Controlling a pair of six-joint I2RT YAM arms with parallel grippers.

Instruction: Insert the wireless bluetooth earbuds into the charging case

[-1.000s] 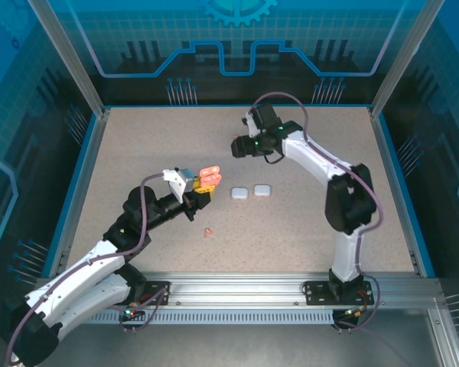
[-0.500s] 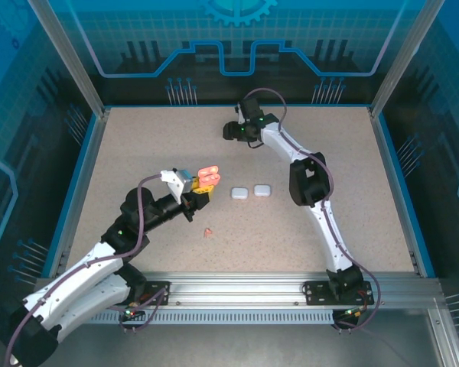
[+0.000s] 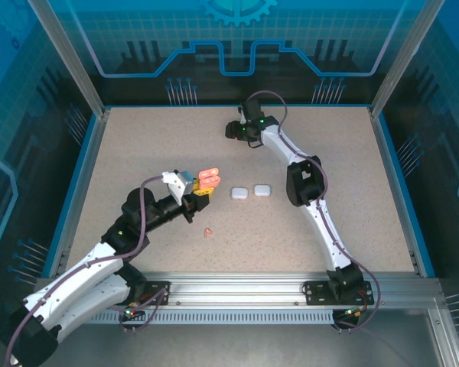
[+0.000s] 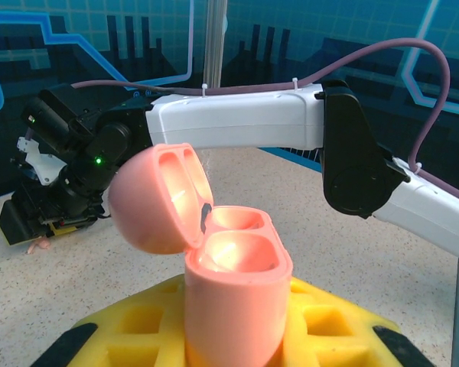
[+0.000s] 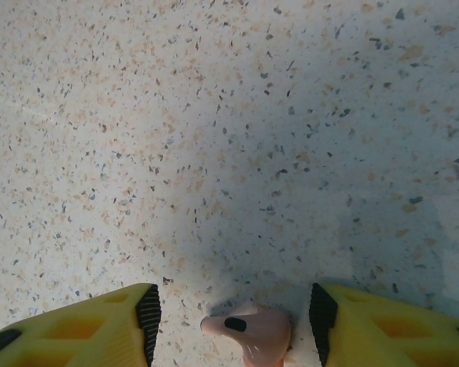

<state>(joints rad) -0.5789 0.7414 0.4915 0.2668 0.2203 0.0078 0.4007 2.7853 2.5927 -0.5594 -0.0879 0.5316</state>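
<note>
There, salmon earbud (image 5: pixel 256 336) within right pincer (image 5: pixel 231 315)

Speckled tabletop (image 3: pixel 344 222). White case (image 3: pixel 239 193), second white case (image 3: pixel 262 189) side by side, just right of left gripper (image 3: pixel 202 189). Salmon earbud (image 3: pixel 207 232) near it, base-ward. Second salmon earbud (image 5: pixel 252 333) lies between right gripper (image 3: pixel 232 130) fingers.

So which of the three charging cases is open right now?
The salmon-pink case clamped in the left gripper: its lid is flipped back, showing two wells. The two white cases lie shut on the table beside it.
</note>
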